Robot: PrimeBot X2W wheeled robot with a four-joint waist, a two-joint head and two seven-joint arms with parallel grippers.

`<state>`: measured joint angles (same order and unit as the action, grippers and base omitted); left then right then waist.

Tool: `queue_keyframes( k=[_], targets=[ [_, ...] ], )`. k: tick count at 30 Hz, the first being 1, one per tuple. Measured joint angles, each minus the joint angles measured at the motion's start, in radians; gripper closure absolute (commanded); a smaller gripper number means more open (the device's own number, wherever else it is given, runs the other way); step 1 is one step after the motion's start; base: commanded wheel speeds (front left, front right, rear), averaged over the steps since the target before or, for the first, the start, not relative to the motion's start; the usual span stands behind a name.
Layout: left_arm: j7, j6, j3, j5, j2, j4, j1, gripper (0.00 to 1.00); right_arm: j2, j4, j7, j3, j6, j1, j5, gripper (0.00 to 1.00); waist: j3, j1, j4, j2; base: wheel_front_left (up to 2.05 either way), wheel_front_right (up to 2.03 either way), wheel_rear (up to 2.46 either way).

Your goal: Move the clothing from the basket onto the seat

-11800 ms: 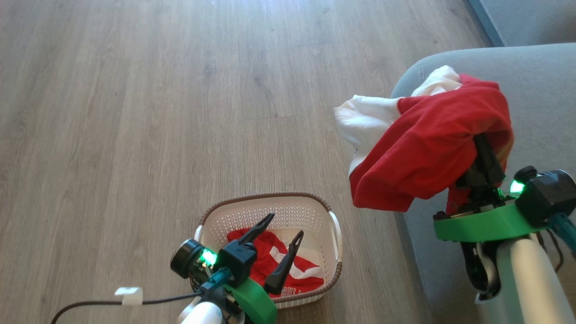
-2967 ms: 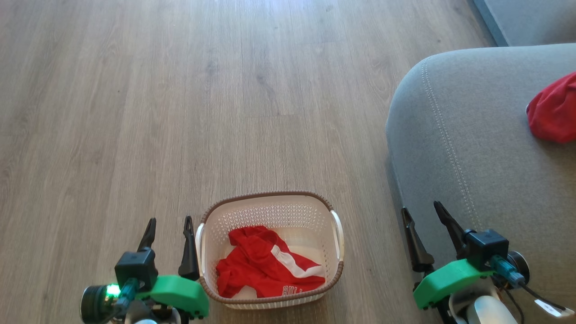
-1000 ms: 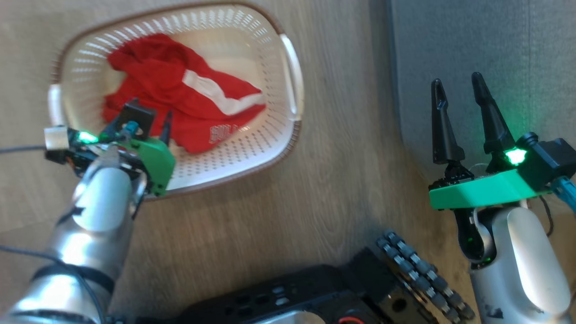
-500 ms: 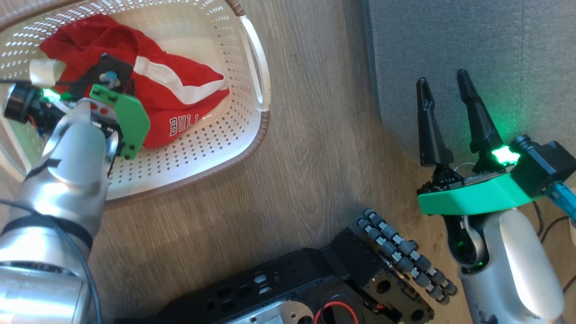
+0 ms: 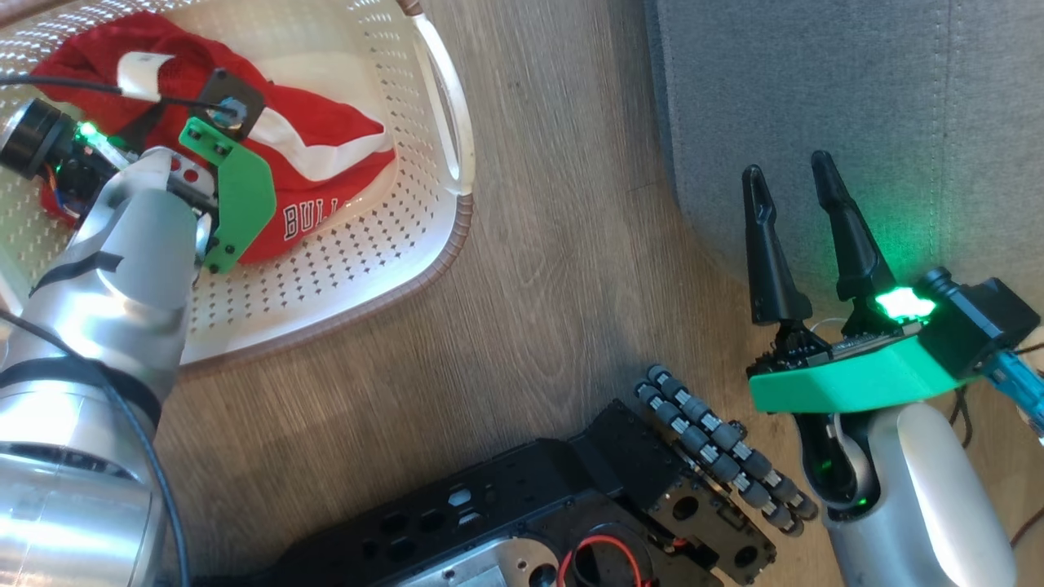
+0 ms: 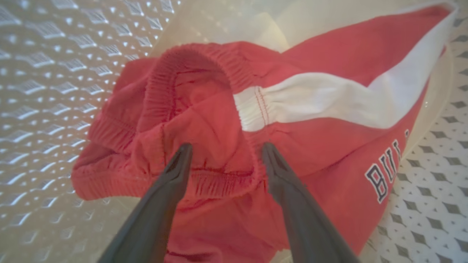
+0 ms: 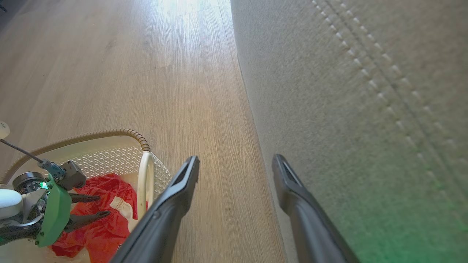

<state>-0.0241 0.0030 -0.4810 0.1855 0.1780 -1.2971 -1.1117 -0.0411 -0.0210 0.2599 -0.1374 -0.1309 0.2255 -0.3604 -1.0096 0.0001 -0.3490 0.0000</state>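
Observation:
The red clothing (image 5: pixel 334 191), with a white stripe and white lettering, lies crumpled in the cream perforated basket (image 5: pixel 457 228) at the upper left of the head view. My left arm reaches down into the basket. In the left wrist view my left gripper (image 6: pixel 225 149) is open, its tips just above the clothing (image 6: pixel 204 120) on either side of a gathered waistband fold. My right gripper (image 5: pixel 787 236) stands open and empty beside the grey seat (image 5: pixel 816 81), over the floor. The right wrist view shows the seat (image 7: pixel 347 91) with its double stitching and the basket (image 7: pixel 91 136).
Wood floor (image 5: pixel 555 285) runs between the basket and the seat. My own black base with its roller wheel (image 5: pixel 718 456) fills the bottom of the head view. A black cable with a white tag (image 5: pixel 143 69) hangs over the basket.
The head camera has tilted and shifted, so the basket sits further left. My left gripper has sunk lower into the basket towards the clothing. My right gripper is now open by the seat.

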Motion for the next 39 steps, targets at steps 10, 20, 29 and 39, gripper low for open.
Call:
queue_keyframes(
  k=[10,20,29,39],
  targets=[
    [-0.09,-0.01,0.002,-0.029,0.005,-0.001,-0.005,0.0,0.0,-0.029,0.0,-0.007,0.0,-0.038,-0.001,0.0,-0.022,0.0,0.013,0.0,0.0,0.0,0.0],
    [-0.136,-0.063,-0.009,-0.046,0.018,-0.001,-0.041,0.0,0.0,-0.081,0.0,-0.012,0.0,-0.075,0.026,0.0,-0.042,0.0,0.046,0.0,0.0,0.0,0.0],
    [-0.196,-0.088,-0.066,-0.019,0.021,-0.001,-0.061,1.0,0.0,-0.105,0.0,-0.007,0.0,-0.076,0.036,0.0,-0.054,0.0,0.062,0.0,0.0,0.0,0.0],
    [-0.17,-0.089,-0.075,-0.036,0.023,-0.002,-0.062,1.0,0.0,-0.102,0.0,-0.007,0.0,-0.073,0.037,0.0,-0.048,0.0,0.062,0.0,0.0,0.0,0.0]
  ],
)
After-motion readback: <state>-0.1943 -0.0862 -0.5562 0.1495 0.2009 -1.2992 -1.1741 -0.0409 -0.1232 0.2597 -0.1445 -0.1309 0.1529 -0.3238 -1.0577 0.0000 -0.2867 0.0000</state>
